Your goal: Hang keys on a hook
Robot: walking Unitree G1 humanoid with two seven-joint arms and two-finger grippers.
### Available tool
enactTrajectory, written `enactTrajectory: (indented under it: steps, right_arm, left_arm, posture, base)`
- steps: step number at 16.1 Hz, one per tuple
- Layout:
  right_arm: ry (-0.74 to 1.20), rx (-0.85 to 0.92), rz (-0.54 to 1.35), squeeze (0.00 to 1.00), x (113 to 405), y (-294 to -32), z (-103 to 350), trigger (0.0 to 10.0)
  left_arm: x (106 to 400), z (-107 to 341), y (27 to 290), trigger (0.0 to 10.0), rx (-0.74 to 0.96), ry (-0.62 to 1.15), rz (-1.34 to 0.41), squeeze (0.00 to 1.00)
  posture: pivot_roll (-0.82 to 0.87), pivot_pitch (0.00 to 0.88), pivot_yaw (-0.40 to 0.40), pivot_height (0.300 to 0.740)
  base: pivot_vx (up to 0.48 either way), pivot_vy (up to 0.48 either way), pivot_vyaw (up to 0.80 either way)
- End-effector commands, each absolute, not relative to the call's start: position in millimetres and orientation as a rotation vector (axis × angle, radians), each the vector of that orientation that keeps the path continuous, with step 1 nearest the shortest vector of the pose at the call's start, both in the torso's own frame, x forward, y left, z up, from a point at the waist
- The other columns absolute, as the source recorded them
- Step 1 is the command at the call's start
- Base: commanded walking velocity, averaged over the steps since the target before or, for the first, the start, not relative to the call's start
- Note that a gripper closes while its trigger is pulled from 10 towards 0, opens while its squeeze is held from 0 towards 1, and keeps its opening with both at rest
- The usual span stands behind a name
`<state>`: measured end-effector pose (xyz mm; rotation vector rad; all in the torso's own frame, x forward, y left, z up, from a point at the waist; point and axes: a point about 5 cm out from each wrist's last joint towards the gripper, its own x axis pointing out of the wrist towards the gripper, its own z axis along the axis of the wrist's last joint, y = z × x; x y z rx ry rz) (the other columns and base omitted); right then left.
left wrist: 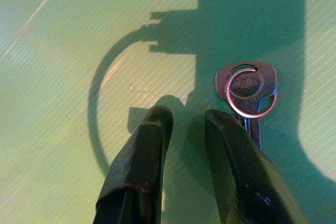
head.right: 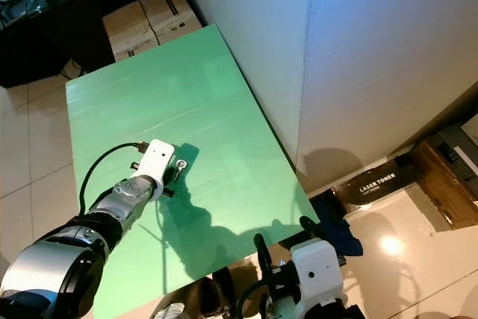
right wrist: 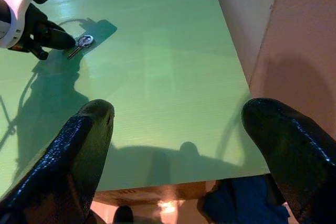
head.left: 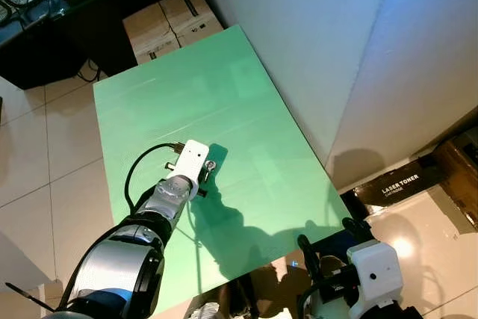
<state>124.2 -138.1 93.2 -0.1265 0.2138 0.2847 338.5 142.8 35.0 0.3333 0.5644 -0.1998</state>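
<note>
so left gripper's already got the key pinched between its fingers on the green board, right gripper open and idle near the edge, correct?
Not pinched. In the left wrist view the key lies flat on the green board, beside the left gripper, outside its fingers. The right gripper is open near the edge.

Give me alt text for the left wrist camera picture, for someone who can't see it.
A silver key on a small metal ring lies flat on a green table, just beyond the left gripper. Its two black fingers sit slightly apart, one covering part of the key's blade. The arm's shadow falls across the table around the key.
</note>
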Motion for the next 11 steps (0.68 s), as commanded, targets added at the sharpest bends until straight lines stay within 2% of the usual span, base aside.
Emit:
enactTrajectory:
  steps: [1, 11]
  right_arm:
    - [0.215, -0.111, 0.307, 0.00, 122.3, -133.2, 95.8, 10.0]
    - [0.225, -0.103, 0.305, 0.00, 121.9, -130.3, 96.0, 10.0]
  left_arm:
    - [325.7, 19.0, 149.2, 10.0, 0.321, 0.635, -0.187, 0.00]
    - [305.9, -1.7, 145.2, 10.0, 0.329, 0.683, -0.250, 0.00]
  posture:
    - [-0.44, 0.320, 0.253, 0.740]
    - [-0.42, 0.323, 0.259, 0.740]
  base:
    - [0.000, 0.000, 0.00]
    - [0.000, 0.000, 0.00]
